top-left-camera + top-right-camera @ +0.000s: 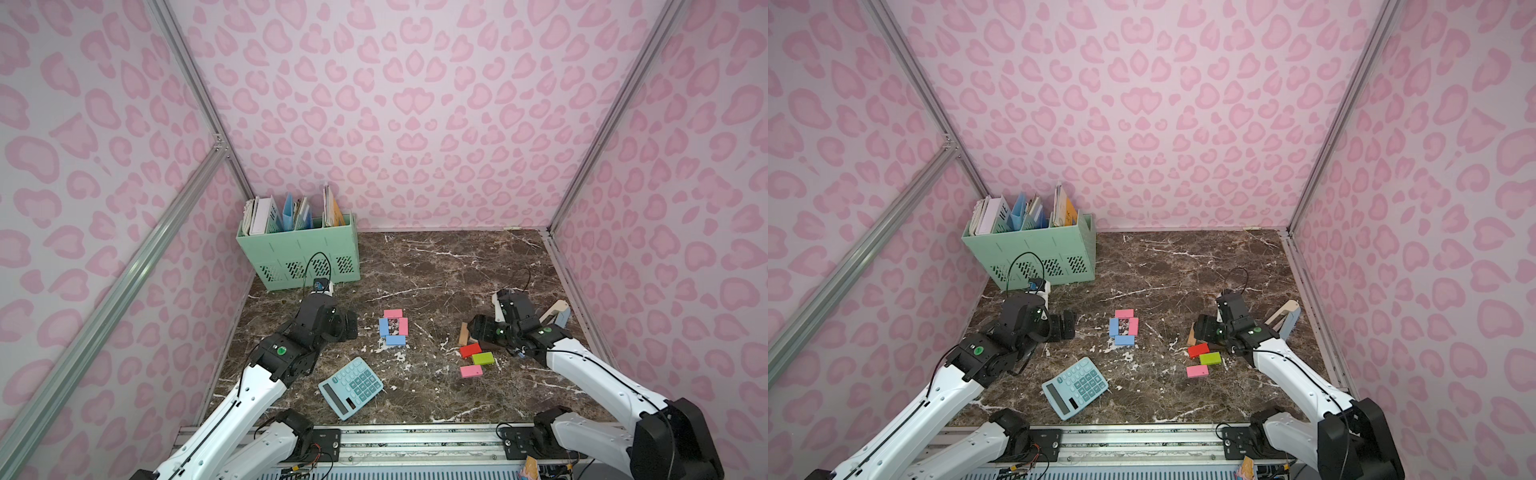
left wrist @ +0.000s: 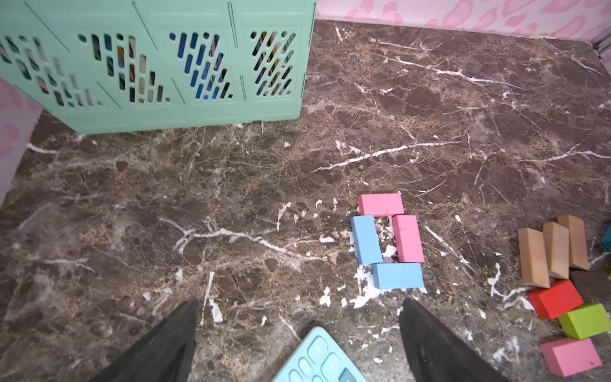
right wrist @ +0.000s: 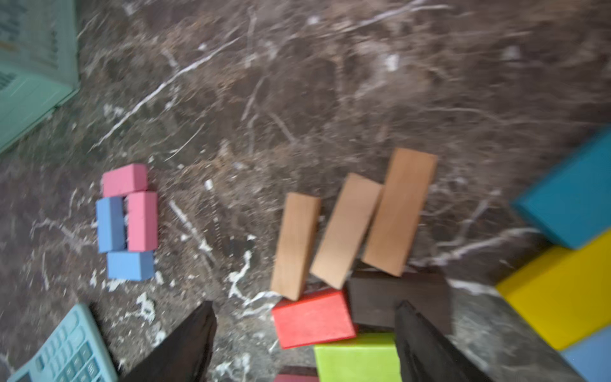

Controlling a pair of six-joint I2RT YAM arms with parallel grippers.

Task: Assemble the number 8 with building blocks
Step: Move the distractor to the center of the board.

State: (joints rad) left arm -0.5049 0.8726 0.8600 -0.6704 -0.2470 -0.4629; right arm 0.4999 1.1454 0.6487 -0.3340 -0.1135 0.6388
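Four building blocks lie in a small ring mid-table: a pink one [image 1: 392,313] at the far side, a light blue one [image 1: 383,327] on the left, a pink one [image 1: 403,326] on the right and a light blue one [image 1: 395,340] in front. To their right are loose blocks: red [image 1: 470,350], green [image 1: 483,358], pink [image 1: 471,371] and bare wood [image 1: 463,333]. My right gripper [image 3: 305,304] hangs open over this pile, with the red block [image 3: 312,319] and green block [image 3: 357,359] between its fingers. A dark brown block [image 3: 396,302], a teal one [image 3: 572,198] and a yellow one [image 3: 562,291] lie beside them. My left gripper [image 2: 299,301] is open and empty, left of the ring.
A light-blue calculator [image 1: 351,388] lies near the front, left of centre. A mint-green file basket [image 1: 297,257] with papers stands at the back left corner. A beige and blue object [image 1: 557,313] leans by the right wall. Pink walls close three sides.
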